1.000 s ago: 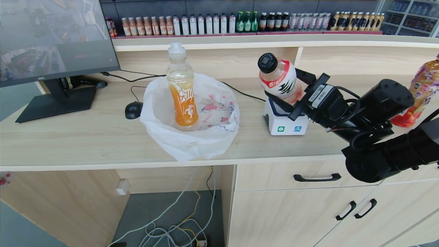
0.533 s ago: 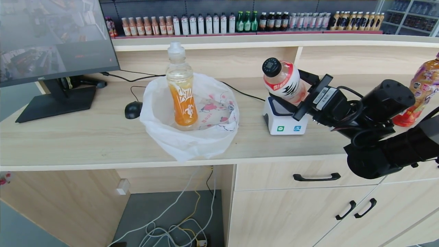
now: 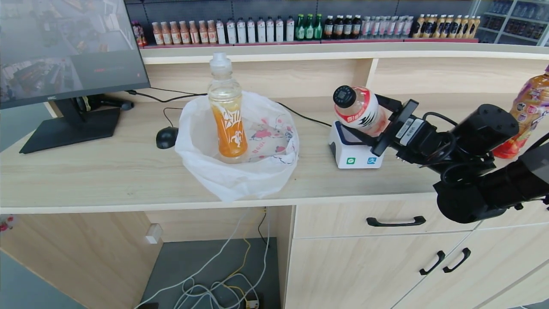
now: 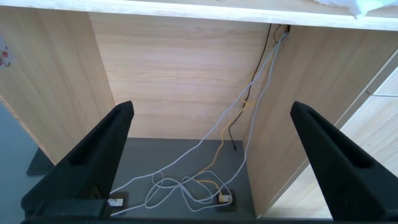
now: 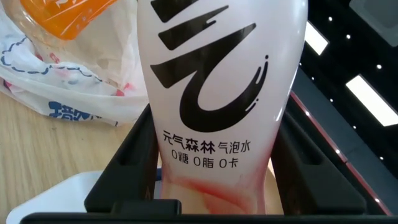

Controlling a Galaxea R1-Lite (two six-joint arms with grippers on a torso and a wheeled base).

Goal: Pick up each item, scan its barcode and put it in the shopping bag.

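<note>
the right gripper [image 3: 364, 119] has its fingers clamped round the lower body of a pink-and-white sparkling water bottle [image 3: 358, 112]. it holds the bottle tilted, black cap leaning toward the shopping bag [image 3: 231, 182], just above the white barcode scanner [image 3: 354, 158] on the counter [image 3: 85, 171]. to my eye the tilt is there to turn the label toward the scanner's sloped window, so this looks like the scan step, with bagging yet to come. the bag sits open and slumped near the scanner, an orange drink bottle [image 3: 227, 116] already standing upright inside it.

the left gripper [image 4: 211, 155] hangs low in front of the counter's open bay, its fingers [image 4: 93, 162] spread wide with nothing between them, which suggests it is parked out of the way.

i can't find the barcode on the held bottle from either angle; the right wrist view shows only the printed front [image 5: 217, 93]. the scanner's window is largely hidden behind the bottle and the lower finger. another drink bottle [image 3: 526, 113] at the counter's right end is cut off by the frame and partly covered by the arm.
</note>
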